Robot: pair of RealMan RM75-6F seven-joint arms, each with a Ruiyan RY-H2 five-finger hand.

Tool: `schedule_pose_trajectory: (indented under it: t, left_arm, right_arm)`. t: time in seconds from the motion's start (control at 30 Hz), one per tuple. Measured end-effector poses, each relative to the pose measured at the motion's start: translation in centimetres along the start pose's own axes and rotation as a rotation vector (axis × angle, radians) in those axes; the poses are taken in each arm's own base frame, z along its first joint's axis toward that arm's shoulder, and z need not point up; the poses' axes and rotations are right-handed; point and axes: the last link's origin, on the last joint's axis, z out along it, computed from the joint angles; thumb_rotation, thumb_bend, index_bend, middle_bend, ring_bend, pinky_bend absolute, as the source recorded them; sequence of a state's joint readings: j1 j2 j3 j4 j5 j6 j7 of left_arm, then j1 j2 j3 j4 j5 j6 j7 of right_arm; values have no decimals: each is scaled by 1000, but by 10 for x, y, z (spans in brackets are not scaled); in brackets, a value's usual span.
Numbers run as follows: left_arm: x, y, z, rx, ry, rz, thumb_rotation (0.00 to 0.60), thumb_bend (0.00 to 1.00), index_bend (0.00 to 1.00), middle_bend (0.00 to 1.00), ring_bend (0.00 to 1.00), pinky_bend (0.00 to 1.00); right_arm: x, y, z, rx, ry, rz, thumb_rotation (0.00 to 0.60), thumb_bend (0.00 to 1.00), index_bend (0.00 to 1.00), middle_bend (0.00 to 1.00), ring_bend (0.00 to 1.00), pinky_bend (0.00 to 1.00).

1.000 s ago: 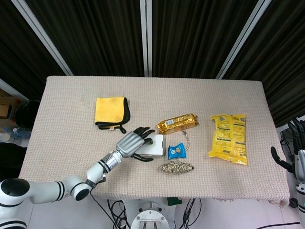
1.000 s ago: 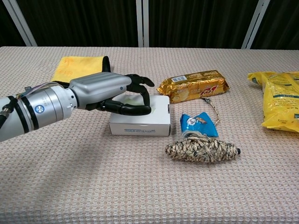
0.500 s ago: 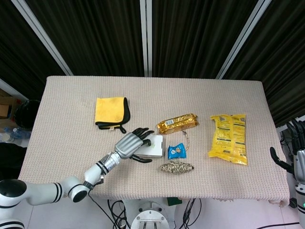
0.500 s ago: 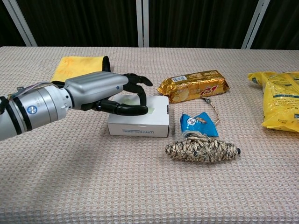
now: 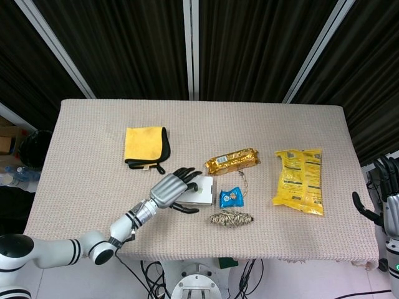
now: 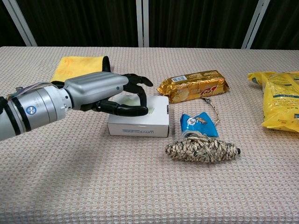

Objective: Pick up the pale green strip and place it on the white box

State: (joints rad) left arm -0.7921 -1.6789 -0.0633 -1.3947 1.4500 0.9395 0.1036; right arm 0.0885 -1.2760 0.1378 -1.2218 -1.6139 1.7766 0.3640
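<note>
Below, we label the decisive relation.
Strip: pale green strip on the flat white cardboard box, under the fingers.
Left hand: loosely curled over it; grasp indiscernible.
Right hand: far off.

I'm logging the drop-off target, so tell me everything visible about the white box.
The white rectangular cardboard box lies flat and closed near the table's middle, grey lettering along its front side. The left hand hovers over its top, with a pale green strip partly visible beneath the fingers. A blue snack packet lies just to its right.
</note>
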Motion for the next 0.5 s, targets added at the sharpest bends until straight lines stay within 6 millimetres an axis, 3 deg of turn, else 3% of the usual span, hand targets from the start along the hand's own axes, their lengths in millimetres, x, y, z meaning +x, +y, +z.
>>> schedule_pose_trajectory:
  t: [0.5]
  left_arm:
    - [-5,4,2,-7,-17,-3,0,0,368,75,0,121]
  right_arm:
    - [2,0,-1,-1,4,1,600,323,0,0,0,0]
